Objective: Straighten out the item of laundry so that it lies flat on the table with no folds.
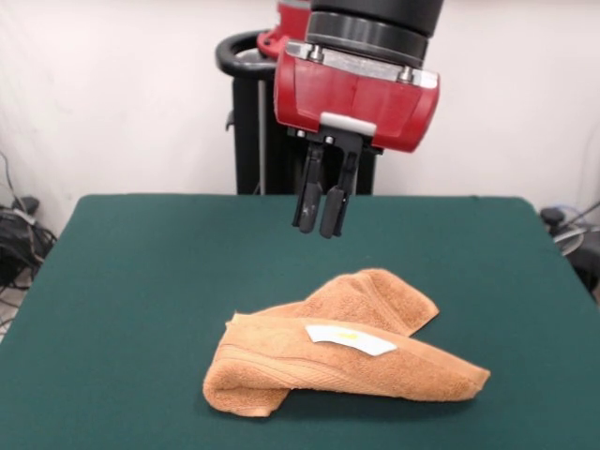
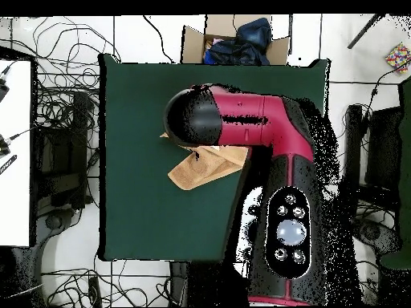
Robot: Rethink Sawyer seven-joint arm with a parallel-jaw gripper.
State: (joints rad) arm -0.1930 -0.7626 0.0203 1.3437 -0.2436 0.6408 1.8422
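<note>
Our red-and-black gripper (image 1: 319,217) hangs, fingers nearly together and empty, above the folded orange-tan terry towel (image 1: 342,361); we'd pinch the top flap's far corner, peeling it across the dark green felt table (image 1: 141,272).

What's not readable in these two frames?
- Overhead view: most of the folded orange-tan terry towel and the gripper are hidden under the red and black arm.
- Front view: print on the towel's white care label is too small.
</note>
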